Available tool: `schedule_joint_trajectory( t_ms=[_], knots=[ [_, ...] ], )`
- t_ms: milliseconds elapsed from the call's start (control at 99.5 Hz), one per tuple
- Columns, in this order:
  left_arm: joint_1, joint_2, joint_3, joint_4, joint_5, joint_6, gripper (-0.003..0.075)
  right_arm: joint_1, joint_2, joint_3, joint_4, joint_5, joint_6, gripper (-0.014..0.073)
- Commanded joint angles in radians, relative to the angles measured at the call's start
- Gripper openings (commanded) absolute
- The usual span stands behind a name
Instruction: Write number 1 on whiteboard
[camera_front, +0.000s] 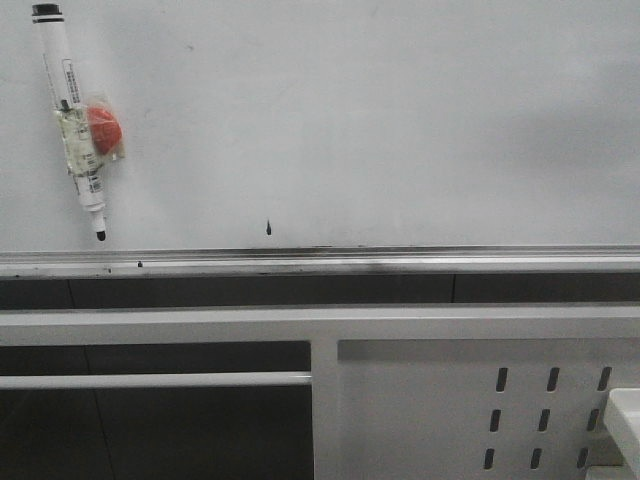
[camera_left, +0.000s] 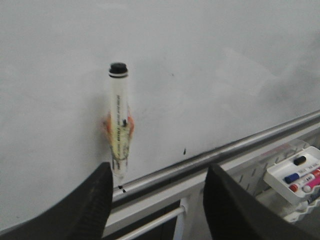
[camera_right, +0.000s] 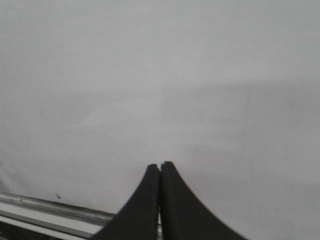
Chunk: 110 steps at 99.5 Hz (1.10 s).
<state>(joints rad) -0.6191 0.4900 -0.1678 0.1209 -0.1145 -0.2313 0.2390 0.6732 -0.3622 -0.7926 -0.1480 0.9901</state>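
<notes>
Left gripper (camera_left: 157, 200) stands spread wide and empty before the whiteboard (camera_front: 400, 120); right gripper (camera_right: 160, 200) is clenched on nothing, its fingers (camera_right: 142, 205) pressed together. No long stroke of the number 1 shows on the whiteboard. Stuck to it, above the silver ledge (camera_front: 400, 262), hangs a black-capped marker (camera_front: 75, 120), tip down, label print too small to read, an orange-red magnet (camera_front: 104, 130) taped beside it. Near the ledge sits 1 short dark drip mark (camera_front: 268, 229). Below the ledge a slotted white panel (camera_front: 420, 420); a tray of markers (camera_left: 295, 175) lies near it.

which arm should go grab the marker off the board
Left, probably. Its gripper is open and faces the marker hanging on the whiteboard. The right gripper is shut, with only bare board ahead.
</notes>
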Motion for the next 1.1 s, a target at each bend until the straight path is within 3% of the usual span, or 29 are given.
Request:
schedule_joint_trajectory(
  t_ms=[0,251,703,1095],
  knots=[
    [-0.012,0.071,-0.014,-0.025,-0.154,0.000,0.0377,0.007,0.005,-0.023,-0.029,-0.107,0.000,-0.0050],
    [0.017,0.358,-0.014,-0.059,-0.405,0.000,0.0377,0.007,0.005,-0.023,-0.031,-0.127,0.000,-0.0050],
    [0.019,0.843,-0.017,-0.262,-1.032,0.008,0.0372,0.007,0.005,-0.023,-0.031,-0.144,0.000,-0.0050],
    [0.019,0.930,-0.017,-0.274,-1.082,0.008,0.0366,0.007,0.005,-0.023,-0.031,-0.144,0.000,-0.0050]
  ],
)
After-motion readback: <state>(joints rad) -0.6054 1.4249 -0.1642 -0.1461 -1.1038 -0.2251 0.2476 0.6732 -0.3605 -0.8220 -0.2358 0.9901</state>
